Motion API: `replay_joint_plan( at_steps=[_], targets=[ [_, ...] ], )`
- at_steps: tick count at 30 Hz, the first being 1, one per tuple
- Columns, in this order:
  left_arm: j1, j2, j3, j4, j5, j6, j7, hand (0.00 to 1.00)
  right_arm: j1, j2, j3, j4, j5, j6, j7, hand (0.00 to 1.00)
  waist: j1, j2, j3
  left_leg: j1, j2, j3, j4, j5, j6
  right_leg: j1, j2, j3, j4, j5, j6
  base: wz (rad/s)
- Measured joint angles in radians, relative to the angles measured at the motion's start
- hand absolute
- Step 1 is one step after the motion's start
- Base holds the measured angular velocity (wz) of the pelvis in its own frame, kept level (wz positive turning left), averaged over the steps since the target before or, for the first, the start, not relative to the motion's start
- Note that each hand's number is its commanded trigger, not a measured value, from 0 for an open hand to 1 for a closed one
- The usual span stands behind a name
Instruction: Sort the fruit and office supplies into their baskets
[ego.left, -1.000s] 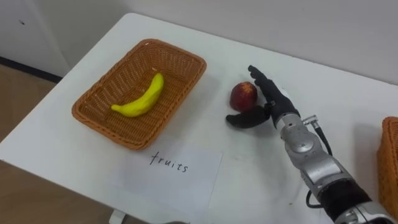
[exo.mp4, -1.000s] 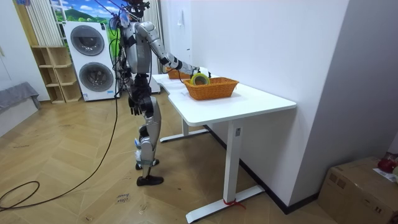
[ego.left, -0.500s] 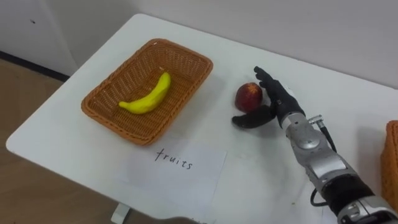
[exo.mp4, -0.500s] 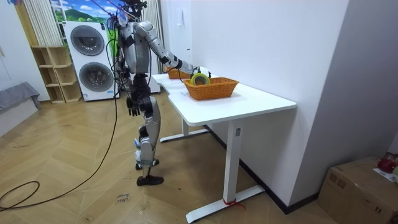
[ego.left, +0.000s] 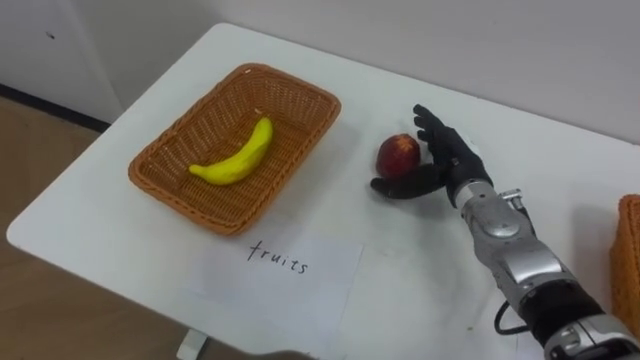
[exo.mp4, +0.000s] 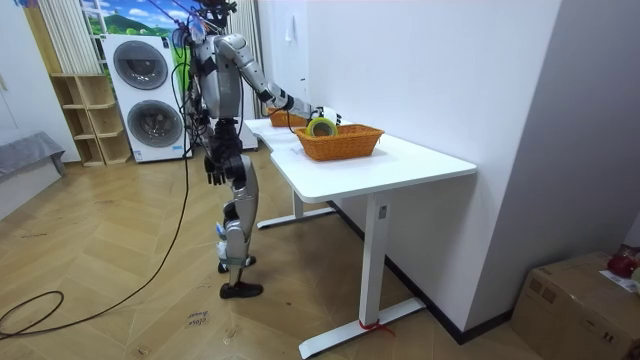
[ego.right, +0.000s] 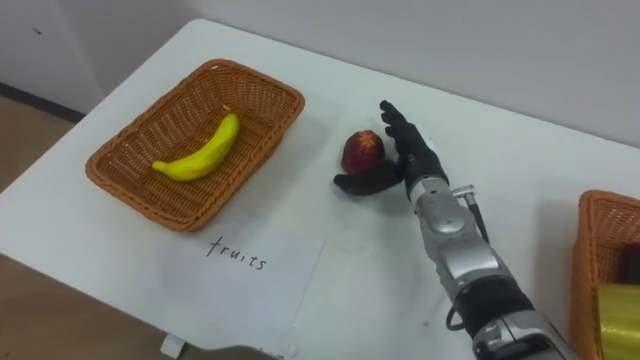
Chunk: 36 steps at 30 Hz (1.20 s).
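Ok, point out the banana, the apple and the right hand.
banana (ego.left: 232, 160), left eye view, middle of its curve.
apple (ego.left: 397, 152), left eye view, centre of its red skin.
right hand (ego.left: 446, 163), left eye view, on the palm.

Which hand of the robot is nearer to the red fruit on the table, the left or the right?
Right. The right hand is open just right of the red fruit, thumb in front of it. The left hand hangs by the robot's hip, away from the table.
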<state>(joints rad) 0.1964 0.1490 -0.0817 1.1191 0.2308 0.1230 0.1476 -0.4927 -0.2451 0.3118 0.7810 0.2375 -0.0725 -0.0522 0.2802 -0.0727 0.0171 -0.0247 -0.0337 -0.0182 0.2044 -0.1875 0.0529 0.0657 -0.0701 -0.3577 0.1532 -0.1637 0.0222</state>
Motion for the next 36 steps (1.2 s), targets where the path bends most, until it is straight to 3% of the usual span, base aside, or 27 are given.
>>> replay_joint_plan(
  at_steps=[1,2,13,36],
  targets=[
    [0.0,0.0,0.0,0.0,0.0,0.002,0.001,0.0,0.0,-0.002,0.0,0.0,0.001,0.0,0.002,0.03,0.0,-0.001,-0.0007,0.0,0.0,0.0,0.0,0.0,0.0,0.0,0.0,0.0,0.0,0.0,0.0,0.0],
    [0.0,0.0,0.0,0.0,0.0,0.002,0.001,0.0,0.0,-0.002,0.0,0.0,0.001,0.0,0.003,1.0,0.0,-0.001,-0.0009,0.0,0.0,0.0,0.0,0.0,0.0,0.0,0.0,0.0,0.0,0.0,0.0,0.0],
    [0.001,0.001,0.0,-0.001,0.008,0.009,0.025,0.0,0.0,-0.037,0.0,0.0,0.008,0.004,-0.007,1.0,0.002,0.0,-0.0058,0.001,0.001,0.006,-0.001,0.0,0.0,0.0,0.001,0.0,-0.001,0.0,0.0,0.0],
    [0.002,0.0,0.0,-0.001,0.017,0.003,0.038,0.0,-0.001,-0.013,0.028,-0.009,0.061,0.005,0.022,1.0,0.018,0.007,-0.0049,0.001,0.001,0.005,-0.003,0.0,0.0,0.0,0.0,-0.001,-0.002,0.0,0.0,0.0]
  ],
)
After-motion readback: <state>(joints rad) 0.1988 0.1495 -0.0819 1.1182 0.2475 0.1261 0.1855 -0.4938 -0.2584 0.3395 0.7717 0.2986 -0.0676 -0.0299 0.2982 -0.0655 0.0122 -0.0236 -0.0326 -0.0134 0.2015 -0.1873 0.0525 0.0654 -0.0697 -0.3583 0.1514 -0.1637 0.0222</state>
